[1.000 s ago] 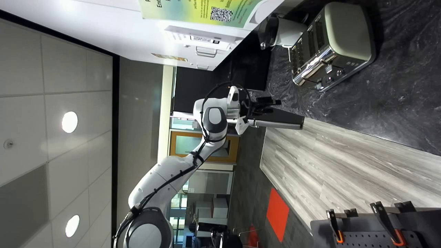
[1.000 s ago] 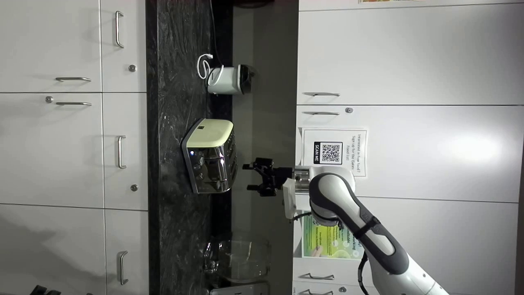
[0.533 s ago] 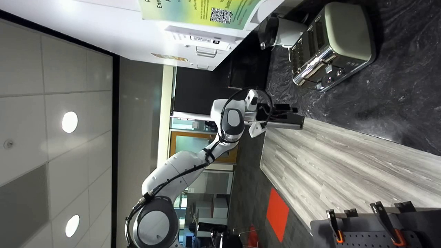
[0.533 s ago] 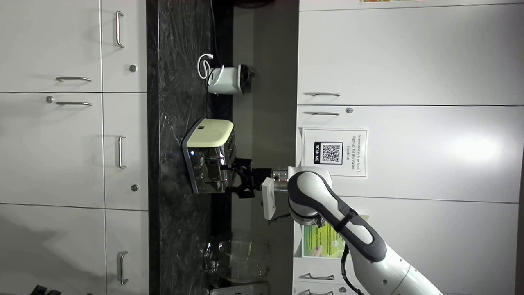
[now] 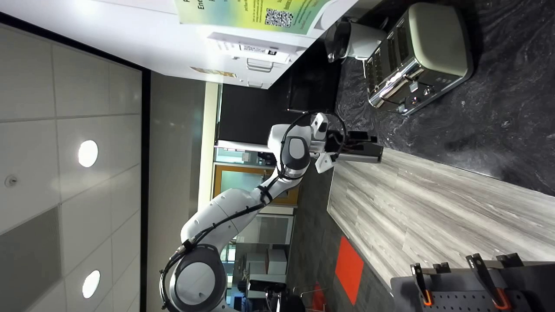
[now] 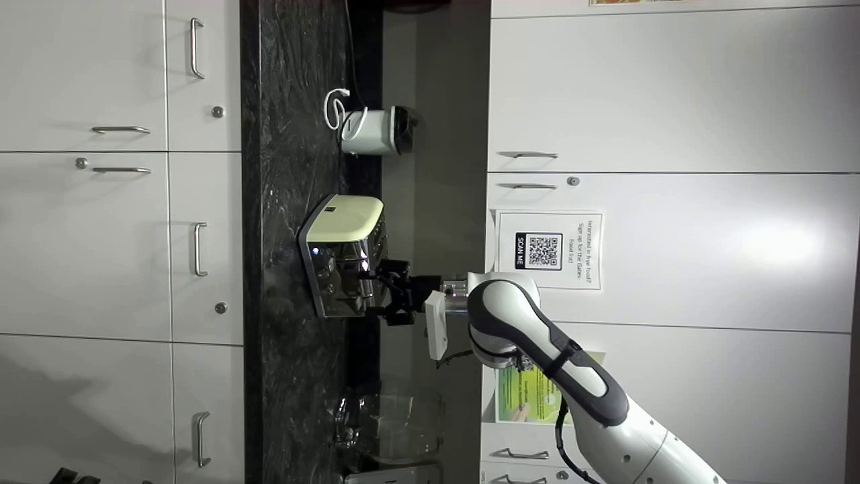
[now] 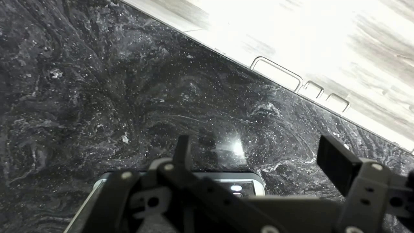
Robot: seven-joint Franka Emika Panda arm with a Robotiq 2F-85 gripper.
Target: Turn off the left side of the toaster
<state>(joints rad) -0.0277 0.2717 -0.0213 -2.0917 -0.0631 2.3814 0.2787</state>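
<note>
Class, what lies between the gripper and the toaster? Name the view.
In an exterior view, only dark marbled countertop shows between the gripper and the toaster.

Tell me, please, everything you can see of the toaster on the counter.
The toaster is boxy with rounded edges: a pale end panel, a shiny metallic-looking front, and dark slots in its top. Two levers and small knobs sit on the front, where a bluish spot shines. It stands upright on the dark marbled counter. The open pincer hovers apart from it, with counter visible between in an exterior view; only the counter visibly touches it.
</note>
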